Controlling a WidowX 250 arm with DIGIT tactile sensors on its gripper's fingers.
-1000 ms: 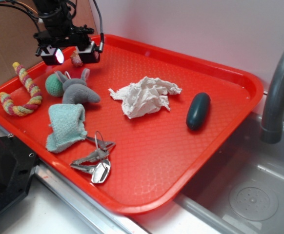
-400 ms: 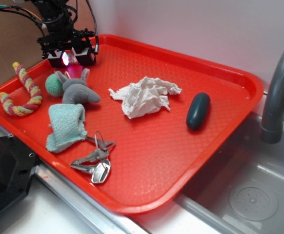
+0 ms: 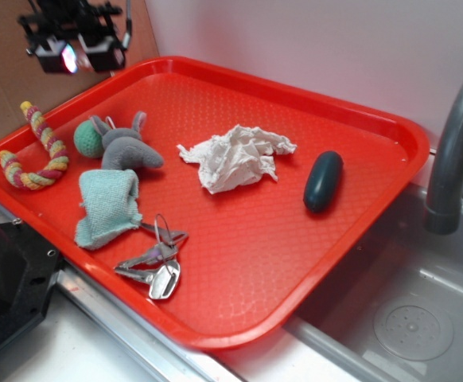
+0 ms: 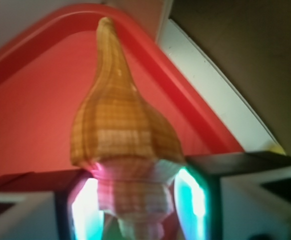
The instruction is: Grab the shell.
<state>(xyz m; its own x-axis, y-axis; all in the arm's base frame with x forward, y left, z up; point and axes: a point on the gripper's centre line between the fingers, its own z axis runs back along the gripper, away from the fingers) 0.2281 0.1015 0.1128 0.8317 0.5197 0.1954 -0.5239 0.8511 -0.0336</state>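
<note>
While raised at the upper left of the frame, above the red tray's [image 3: 391, 135] corner, the tool [image 4: 138, 210] pinches the tan shell [image 4: 120, 130] by its wide end, spire pointing away.

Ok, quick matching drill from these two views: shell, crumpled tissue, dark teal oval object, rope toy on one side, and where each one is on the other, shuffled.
Things:
1. shell
2. crumpled tissue
3. dark teal oval object
4. rope toy

Places:
A. on the red tray, towards the sink side
B. clamped in the gripper, held above the tray corner
C. near the middle of the tray
D. on the tray's left end, beside the green ball

Pairs: 1-B, 2-C, 3-A, 4-D
</note>
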